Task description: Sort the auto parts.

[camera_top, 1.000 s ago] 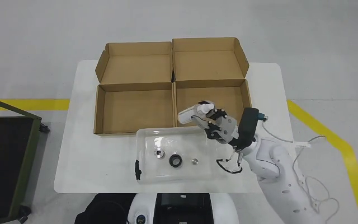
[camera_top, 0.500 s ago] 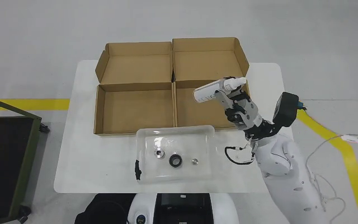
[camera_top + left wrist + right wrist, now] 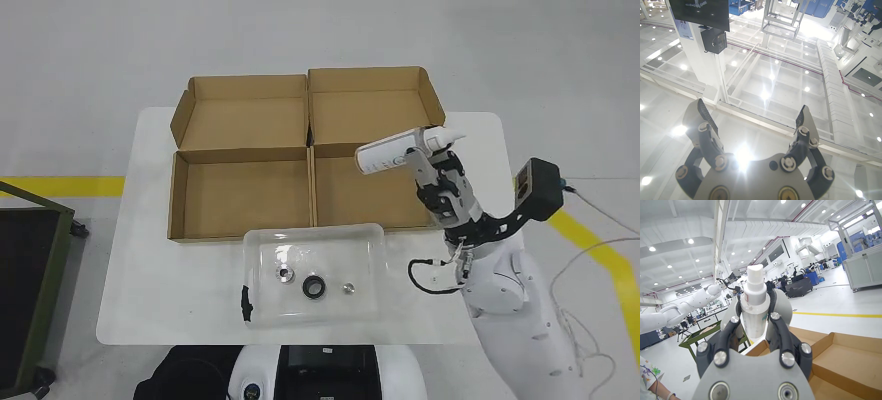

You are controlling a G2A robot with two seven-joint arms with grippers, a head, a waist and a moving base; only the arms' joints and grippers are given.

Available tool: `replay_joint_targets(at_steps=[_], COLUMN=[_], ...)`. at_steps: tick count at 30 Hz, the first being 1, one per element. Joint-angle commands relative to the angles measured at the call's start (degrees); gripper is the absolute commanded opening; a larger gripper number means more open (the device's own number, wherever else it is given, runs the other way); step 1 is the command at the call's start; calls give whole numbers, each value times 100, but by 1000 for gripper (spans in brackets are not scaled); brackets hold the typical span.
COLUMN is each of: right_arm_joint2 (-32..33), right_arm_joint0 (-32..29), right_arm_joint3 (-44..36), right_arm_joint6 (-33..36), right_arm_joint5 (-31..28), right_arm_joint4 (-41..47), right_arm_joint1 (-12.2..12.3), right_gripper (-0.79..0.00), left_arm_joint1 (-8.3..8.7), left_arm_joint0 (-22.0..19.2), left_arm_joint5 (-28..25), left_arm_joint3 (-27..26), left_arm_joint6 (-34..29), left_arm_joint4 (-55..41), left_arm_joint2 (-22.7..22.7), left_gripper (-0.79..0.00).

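Our right pincer (image 3: 755, 306) is clamped on the bottle (image 3: 390, 155) near its neck, holding it almost level above the box (image 3: 345, 205) at the bin's (image 3: 365, 305) 1 o'clock; our left pincer (image 3: 753, 115) stands wide, gripping nothing. We judge the step in hand to be dropping the bottle into that box; we should carry it toward 7 o'clock until it is over the floor, lower it between the walls, then open, lest it roll out; small parts (image 3: 314, 287) lie in the bin.
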Motion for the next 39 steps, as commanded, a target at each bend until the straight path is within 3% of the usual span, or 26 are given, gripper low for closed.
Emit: replay_joint_targets(at_steps=[1,12,23,39], right_arm_joint2=[-31,-342,-603,-995], right_arm_joint0=[8,30,92,816], right_arm_joint3=[51,269,873,2065], right_arm_joint6=[31,435,724,701], right_arm_joint5=[0,-44,-114,238], right_arm_joint4=[-40,-943,-2425,-3386], right_arm_joint1=[-7,-31,-19,-107], right_gripper=[-785,-785,-785,-785], left_arm_joint1=[0,0,0,0], left_arm_joint0=[0,0,0,0], left_arm_joint5=[0,0,0,0], left_arm_joint3=[0,0,0,0], left_arm_joint6=[0,0,0,0], left_arm_joint4=[0,0,0,0], left_arm_joint2=[0,0,0,0], left_gripper=[0,0,0,0])
